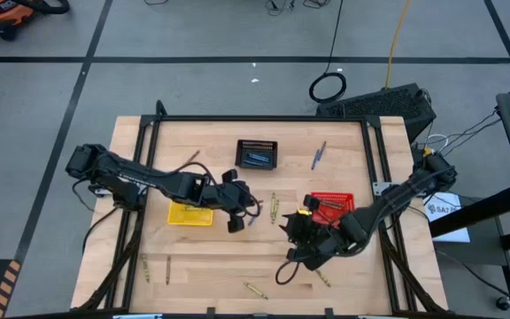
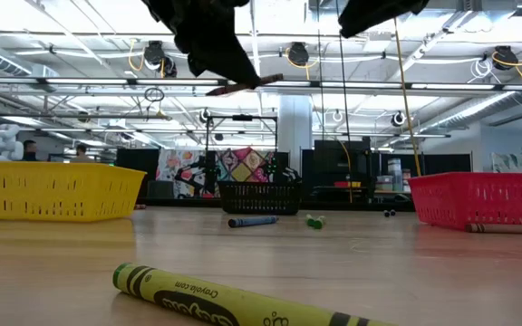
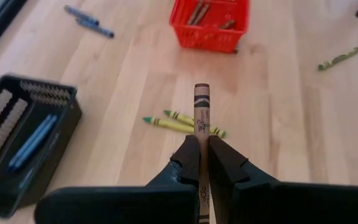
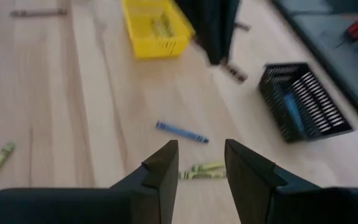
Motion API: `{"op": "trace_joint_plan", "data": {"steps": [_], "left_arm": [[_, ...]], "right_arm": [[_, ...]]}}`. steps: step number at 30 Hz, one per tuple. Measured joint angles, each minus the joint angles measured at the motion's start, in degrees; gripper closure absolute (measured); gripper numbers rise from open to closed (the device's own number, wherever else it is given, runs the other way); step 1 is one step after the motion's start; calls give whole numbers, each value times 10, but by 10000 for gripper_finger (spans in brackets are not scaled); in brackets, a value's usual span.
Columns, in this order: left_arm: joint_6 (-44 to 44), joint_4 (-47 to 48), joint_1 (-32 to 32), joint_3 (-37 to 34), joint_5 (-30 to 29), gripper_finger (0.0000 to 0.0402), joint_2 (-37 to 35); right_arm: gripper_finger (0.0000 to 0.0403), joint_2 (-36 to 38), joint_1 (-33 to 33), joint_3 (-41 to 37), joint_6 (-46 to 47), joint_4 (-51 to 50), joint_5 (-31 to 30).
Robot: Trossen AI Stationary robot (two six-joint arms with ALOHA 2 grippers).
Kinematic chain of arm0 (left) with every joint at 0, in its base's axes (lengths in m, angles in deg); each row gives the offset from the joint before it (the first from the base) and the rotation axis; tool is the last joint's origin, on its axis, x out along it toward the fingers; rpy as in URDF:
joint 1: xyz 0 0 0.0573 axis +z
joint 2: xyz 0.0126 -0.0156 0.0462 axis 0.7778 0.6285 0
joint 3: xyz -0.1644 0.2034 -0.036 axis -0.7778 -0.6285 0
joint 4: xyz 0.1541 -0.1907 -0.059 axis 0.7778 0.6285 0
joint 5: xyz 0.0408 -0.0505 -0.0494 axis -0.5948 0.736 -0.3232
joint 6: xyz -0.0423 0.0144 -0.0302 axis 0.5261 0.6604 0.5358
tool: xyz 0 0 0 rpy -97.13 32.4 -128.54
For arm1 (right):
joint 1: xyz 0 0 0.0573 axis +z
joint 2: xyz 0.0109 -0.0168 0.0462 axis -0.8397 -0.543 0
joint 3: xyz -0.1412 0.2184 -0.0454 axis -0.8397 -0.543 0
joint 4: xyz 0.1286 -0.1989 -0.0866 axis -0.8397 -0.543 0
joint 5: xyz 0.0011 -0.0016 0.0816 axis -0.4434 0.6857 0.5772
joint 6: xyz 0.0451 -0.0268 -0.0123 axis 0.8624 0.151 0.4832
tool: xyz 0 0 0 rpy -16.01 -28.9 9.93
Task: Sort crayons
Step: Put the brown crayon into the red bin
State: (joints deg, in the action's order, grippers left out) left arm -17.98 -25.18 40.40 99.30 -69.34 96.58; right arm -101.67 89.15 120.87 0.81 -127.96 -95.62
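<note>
A brown crayon [image 3: 201, 109] is clamped in the left gripper [image 3: 202, 152] above mid-counter, apparently bound for the red basket [image 1: 333, 206], while the right gripper [image 4: 201, 163] is held open nearby.

A yellow-green Crayola crayon [image 2: 243, 300] lay on the wooden table [image 2: 53, 272], very near. Far back on the left stood a yellow basket [image 2: 53, 192]. A red basket [image 2: 483, 199] stood far back on the right, with a brown crayon [image 2: 506, 227] lying just in front of it. Between them, farther away, stood a black basket [image 2: 261, 196]. A blue crayon [image 2: 252, 221] lay in front of it, and a green crayon [image 2: 314, 221] lay near it. High up, the left gripper [image 2: 234, 80] held a brown-red crayon [image 2: 247, 86] squeezed tight.
</note>
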Motion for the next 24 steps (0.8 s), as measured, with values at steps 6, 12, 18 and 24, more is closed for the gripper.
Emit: {"op": "trace_joint_plan", "data": {"steps": [6,12,18,24], "left_arm": [[-4,-15,-13,0,0,394,0],[-46,-93,-35,0,-2,394,0],[-81,-138,-48,0,-4,394,-3],[-95,-158,-59,0,-17,394,-16]], "right_arm": [[284,-4,2,0,2,7,-14],[284,-4,-17,0,-17,72,-14],[284,-2,3,0,-47,109,-17],[284,1,44,0,-9,87,-99]]}}
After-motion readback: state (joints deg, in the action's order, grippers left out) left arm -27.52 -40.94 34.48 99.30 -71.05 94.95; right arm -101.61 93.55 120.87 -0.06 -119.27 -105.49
